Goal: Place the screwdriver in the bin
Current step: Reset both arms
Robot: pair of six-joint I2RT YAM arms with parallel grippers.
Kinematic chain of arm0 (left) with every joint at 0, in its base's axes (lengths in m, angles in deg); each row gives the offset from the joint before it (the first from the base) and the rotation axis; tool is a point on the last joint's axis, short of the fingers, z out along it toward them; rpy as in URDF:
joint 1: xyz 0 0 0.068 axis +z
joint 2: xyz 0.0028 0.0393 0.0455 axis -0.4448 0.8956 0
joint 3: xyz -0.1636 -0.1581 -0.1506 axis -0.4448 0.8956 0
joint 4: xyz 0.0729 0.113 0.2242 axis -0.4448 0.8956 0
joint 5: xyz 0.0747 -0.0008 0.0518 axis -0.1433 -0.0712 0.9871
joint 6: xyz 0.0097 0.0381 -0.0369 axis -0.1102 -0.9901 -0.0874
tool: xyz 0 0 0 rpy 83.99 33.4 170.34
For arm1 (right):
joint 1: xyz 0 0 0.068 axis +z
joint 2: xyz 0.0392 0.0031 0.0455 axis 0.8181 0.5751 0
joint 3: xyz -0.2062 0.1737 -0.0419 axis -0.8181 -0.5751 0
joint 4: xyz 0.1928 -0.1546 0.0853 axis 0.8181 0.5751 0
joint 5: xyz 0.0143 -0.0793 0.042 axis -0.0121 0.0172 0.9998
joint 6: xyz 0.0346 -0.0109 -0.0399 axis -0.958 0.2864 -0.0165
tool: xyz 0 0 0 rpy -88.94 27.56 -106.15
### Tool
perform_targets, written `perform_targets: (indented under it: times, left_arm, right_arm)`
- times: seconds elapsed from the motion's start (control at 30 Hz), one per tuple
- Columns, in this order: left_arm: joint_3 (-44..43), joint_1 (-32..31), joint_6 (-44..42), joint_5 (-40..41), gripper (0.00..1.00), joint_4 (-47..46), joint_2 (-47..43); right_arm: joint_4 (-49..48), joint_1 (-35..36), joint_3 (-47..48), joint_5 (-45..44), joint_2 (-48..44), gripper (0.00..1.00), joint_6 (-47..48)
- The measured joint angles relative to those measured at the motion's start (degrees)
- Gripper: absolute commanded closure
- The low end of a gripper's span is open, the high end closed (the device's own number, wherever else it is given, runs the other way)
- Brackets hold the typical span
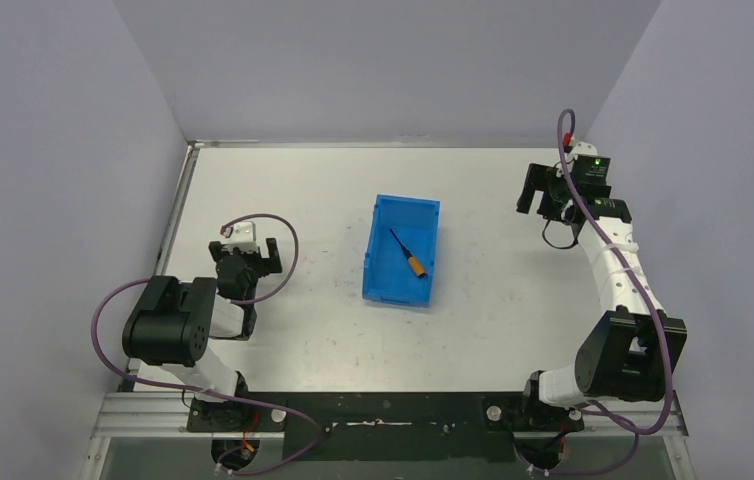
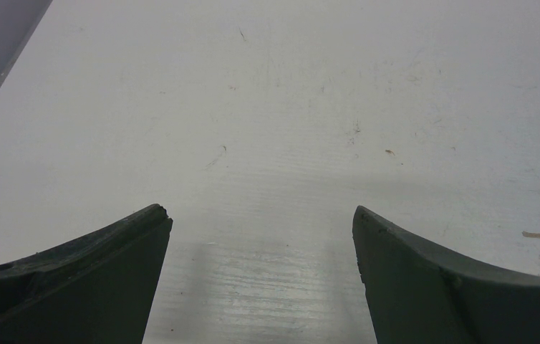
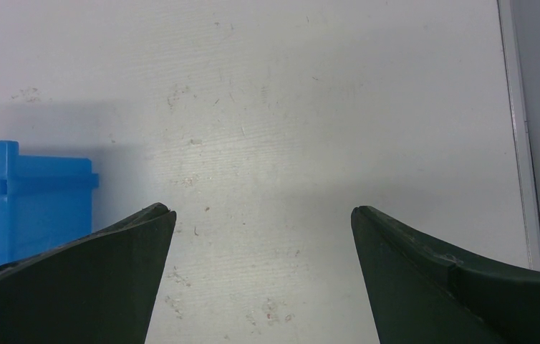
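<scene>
The blue bin [image 1: 381, 212] stands on the white table near its middle. The screwdriver [image 1: 408, 254], orange handle and thin black shaft, lies inside the bin on its floor, slanted, handle toward the near right. My left gripper [image 1: 245, 250] is open and empty, low over the table well left of the bin; its view [image 2: 261, 215] shows only bare table between the jaws. My right gripper [image 1: 543, 190] is open and empty, to the right of the bin and apart from it. In the right wrist view [image 3: 261, 215] a corner of the bin [image 3: 31, 193] shows at the left edge.
Grey walls close the table at the left, back and right. A metal rim [image 3: 521, 136] runs along the table's edge beside my right gripper. Purple cables loop round both arms.
</scene>
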Motion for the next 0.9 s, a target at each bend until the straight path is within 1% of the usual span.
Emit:
perform_targets:
  times: [0.9]
  left_arm:
    - [0.0, 0.0, 0.0, 0.0, 0.03, 0.0, 0.0]
  right_arm:
    - [0.0, 0.0, 0.0, 2.5, 0.0, 0.00, 0.4]
